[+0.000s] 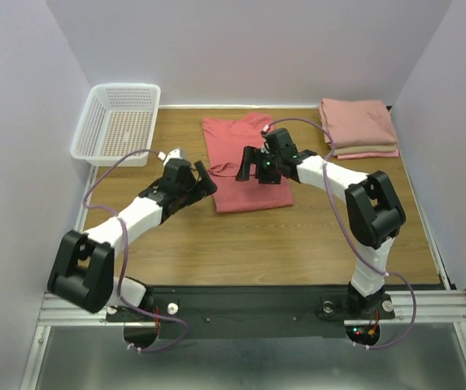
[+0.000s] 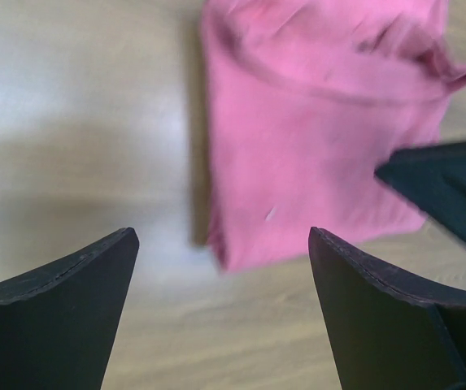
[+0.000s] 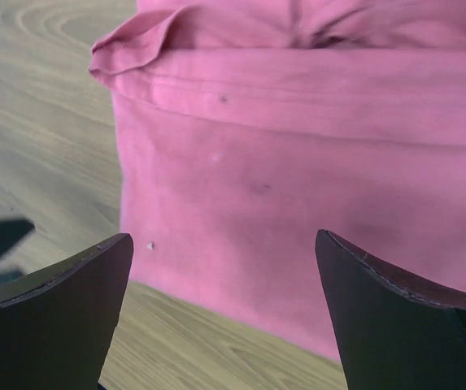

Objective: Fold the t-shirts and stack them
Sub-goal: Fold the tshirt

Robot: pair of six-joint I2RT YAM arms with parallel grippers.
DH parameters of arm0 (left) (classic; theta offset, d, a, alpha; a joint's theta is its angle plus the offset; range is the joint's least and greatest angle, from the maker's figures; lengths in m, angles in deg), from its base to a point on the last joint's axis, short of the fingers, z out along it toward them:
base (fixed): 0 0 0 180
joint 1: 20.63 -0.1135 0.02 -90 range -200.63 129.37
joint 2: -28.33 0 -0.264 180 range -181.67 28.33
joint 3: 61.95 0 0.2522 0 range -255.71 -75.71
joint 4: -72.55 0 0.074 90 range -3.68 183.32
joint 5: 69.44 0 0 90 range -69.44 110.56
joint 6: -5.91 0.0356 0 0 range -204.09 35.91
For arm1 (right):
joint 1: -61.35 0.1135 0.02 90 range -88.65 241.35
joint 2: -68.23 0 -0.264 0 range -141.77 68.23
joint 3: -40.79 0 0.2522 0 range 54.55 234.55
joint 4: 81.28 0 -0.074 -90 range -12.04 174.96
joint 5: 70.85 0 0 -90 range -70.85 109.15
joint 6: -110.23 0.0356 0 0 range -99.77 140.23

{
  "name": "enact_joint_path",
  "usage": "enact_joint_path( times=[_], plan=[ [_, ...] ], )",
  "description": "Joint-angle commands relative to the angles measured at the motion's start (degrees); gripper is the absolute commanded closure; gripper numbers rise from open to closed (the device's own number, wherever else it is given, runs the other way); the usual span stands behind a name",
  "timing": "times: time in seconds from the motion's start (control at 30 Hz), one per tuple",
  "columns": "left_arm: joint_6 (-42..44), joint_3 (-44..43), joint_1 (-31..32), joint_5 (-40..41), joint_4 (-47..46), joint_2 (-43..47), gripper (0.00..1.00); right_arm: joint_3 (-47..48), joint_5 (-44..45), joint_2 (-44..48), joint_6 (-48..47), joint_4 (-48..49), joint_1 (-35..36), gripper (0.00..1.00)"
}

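The coral-red t-shirt (image 1: pixel 253 195) (image 2: pixel 314 146) (image 3: pixel 298 203) lay folded into a rough rectangle at the middle of the counter (image 1: pixel 298 244), with bunched cloth across its middle and the far part spread out beyond it. The left arm (image 1: pixel 135 215) reached forward and to the right from its base, forearm low over the counter, and its wrist ended just beside the shirt's left edge. The left jaws stood wide apart and held nothing; its wrist view showed bare wood between them and the shirt's near left corner just ahead. The right arm (image 1: pixel 330 172) rose to a raised elbow, then extended leftward over the shirt's right half, wrist tilted down. The right jaws were likewise spread fully and empty, poised above the cloth; contact with it could not be determined. A stack of folded t-shirts (image 1: pixel 359 126), salmon-pink over beige, rested at the far right corner. A white lattice basket (image 1: pixel 86 138) stood at the far left corner, well apart from both arms.
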Motion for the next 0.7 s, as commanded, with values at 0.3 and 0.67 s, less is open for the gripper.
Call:
enact_joint_path(
  times=[0.3,0.67],
  plan=[
    [-7.4,18.1,0.3,2.3,6.2,24.3,0.01,12.1,5.6,-11.5,-1.1,2.3,2.5,0.00],
    [-8.1,18.7,0.3,3.4,10.1,30.0,0.01,17.6,15.6,-15.7,-6.0,10.4,2.4,0.00]
  ],
)
